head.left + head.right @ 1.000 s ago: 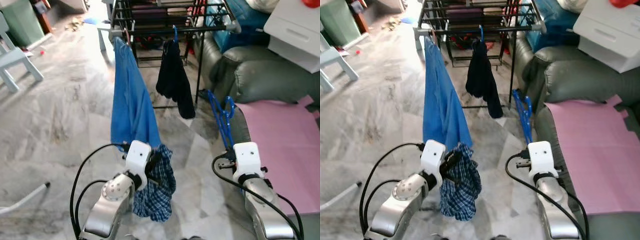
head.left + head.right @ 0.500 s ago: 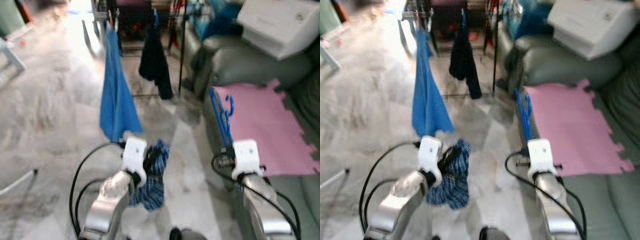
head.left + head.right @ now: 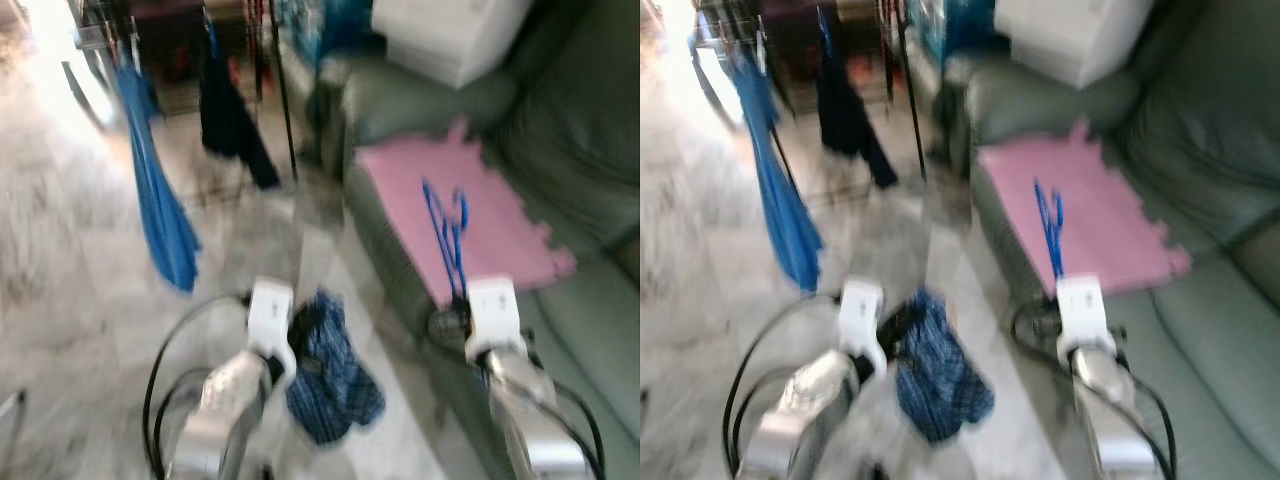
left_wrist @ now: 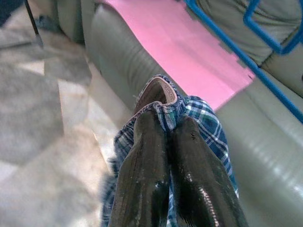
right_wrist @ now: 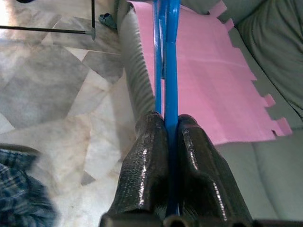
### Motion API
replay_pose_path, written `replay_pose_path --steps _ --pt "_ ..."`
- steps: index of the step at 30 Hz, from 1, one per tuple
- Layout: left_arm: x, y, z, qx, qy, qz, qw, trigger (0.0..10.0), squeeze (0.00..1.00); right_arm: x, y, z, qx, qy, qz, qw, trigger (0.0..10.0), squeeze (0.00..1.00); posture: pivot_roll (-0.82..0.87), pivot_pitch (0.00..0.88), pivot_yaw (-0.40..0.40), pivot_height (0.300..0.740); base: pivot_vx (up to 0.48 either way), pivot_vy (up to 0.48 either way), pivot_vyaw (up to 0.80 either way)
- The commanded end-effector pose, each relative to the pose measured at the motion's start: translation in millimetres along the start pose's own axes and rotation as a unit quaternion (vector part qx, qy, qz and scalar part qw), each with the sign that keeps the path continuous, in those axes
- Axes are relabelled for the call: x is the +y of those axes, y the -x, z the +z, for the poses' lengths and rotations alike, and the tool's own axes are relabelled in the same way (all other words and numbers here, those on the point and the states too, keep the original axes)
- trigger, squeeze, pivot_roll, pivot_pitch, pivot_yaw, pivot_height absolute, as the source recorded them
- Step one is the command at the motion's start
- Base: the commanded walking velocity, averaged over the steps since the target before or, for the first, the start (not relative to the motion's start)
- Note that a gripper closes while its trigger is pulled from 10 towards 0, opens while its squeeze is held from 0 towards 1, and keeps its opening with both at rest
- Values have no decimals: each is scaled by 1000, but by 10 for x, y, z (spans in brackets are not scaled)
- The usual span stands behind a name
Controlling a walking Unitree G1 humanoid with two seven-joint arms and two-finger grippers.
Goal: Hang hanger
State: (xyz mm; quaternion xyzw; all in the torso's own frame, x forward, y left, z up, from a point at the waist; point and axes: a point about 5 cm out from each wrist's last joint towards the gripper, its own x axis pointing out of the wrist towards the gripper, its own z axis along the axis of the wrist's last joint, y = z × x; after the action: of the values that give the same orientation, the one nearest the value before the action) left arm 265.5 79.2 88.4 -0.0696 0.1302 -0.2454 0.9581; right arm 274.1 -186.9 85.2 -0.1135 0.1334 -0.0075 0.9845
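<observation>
At the lower centre of the head views, plaid shorts (image 3: 333, 375) are pinched by the waistband in the left gripper (image 4: 166, 124), fingers pressed together. At lower right, the blue hanger (image 3: 445, 240) is clamped between the closed fingers of the right gripper (image 5: 169, 122) and stands upright over the pink mat (image 3: 470, 210) on the grey sofa (image 3: 560, 330). The views are blurred, so a swing could let the thin hanger slip or snag the sofa. Farther off, at upper left, the drying rack (image 3: 285, 110) already carries a blue cloth (image 3: 160, 210) and a dark garment (image 3: 232, 125), which leave free room on the rail.
</observation>
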Motion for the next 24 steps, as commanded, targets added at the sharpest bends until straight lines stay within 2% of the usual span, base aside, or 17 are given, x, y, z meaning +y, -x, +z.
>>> replay_pose_path --steps 1,24 --pt "56 35 -1 -1 -6 12 1000 10000 0 42 -1 63 -13 0 9 1000 10000 0 -29 179 -26 740 0 480 0" --pt "46 44 -15 7 -5 1 1000 10000 0 98 7 59 -14 1 20 1000 10000 0 -26 190 -15 740 0 480 0"
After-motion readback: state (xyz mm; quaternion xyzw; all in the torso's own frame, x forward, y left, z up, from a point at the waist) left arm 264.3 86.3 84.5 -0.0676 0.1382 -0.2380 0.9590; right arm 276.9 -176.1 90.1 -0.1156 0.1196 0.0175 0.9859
